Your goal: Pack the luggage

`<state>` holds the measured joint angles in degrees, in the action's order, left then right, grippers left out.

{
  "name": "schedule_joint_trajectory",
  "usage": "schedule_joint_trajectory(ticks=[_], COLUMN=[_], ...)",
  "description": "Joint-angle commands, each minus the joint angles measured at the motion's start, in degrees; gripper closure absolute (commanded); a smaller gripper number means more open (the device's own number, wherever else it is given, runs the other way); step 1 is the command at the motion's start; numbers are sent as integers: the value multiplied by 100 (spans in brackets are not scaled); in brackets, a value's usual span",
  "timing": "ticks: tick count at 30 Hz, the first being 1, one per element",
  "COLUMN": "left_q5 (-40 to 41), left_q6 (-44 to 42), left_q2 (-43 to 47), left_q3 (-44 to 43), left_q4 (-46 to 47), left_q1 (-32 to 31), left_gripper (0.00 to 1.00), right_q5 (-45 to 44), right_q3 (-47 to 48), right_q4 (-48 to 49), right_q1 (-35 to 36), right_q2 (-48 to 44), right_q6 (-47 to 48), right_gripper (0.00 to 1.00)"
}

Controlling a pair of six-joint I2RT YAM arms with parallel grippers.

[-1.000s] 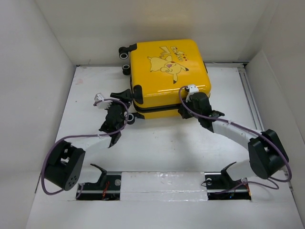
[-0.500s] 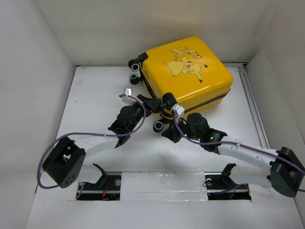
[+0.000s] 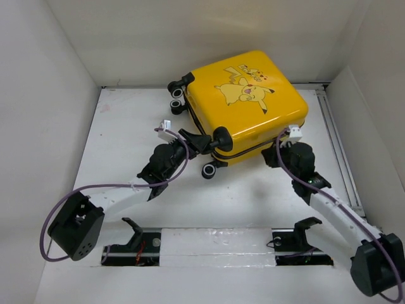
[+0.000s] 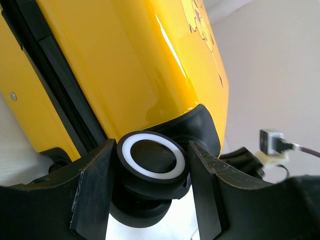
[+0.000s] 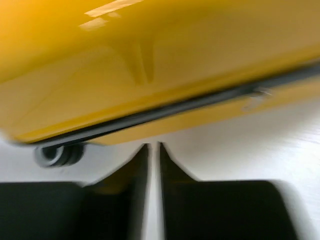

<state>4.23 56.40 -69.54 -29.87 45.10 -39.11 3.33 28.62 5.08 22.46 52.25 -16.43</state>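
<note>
The luggage (image 3: 247,101), a closed yellow suitcase with a Pikachu cartoon on its shell, lies flat and rotated at the back of the table. My left gripper (image 3: 212,139) is at its near left corner, shut on a black caster wheel with a white ring (image 4: 152,162), which sits between the two fingers (image 4: 95,185). The yellow shell and black zipper (image 4: 55,85) fill the left wrist view. My right gripper (image 3: 276,152) is by the suitcase's near right edge, shut and empty (image 5: 154,146), a little short of the zipper seam (image 5: 165,107).
A second caster (image 3: 209,170) hangs at the suitcase's near corner and also shows in the right wrist view (image 5: 59,154). Two more wheels (image 3: 176,95) stick out at the back left. White walls (image 3: 57,95) enclose the table on three sides.
My right arm swung from the suitcase's front corner out to its near right edge. The suitcase turned slightly. My left gripper closed on the wheel.
</note>
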Motion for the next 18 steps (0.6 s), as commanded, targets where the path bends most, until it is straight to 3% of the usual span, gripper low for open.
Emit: schedule_joint_trajectory(ticks=[1, 4, 6, 7, 9, 18], left_q5=[-71, -150, -203, -203, -203, -387], left_q6=[-42, -102, -103, -103, -103, -50], left_q2=[362, 362, 484, 642, 835, 907], left_q3=[-89, -142, -142, -142, -89, -37], left_q4=[272, 193, 51, 51, -80, -28], left_q1=[44, 96, 210, 350, 500, 563], left_gripper=[100, 100, 100, 100, 100, 100], right_q5=[184, 737, 1298, 2145, 2610, 2312], right_q3=[-155, 2, 3, 3, 64, 389], right_q4=[511, 888, 1596, 1801, 2162, 2375], right_q1=[-846, -1585, -1858, -2077, -2079, -2079], right_q2=[-49, 320, 785, 935, 1252, 1682], right_q6=[-255, -256, -309, -248, -247, 315], right_gripper=[72, 64, 49, 45, 42, 39])
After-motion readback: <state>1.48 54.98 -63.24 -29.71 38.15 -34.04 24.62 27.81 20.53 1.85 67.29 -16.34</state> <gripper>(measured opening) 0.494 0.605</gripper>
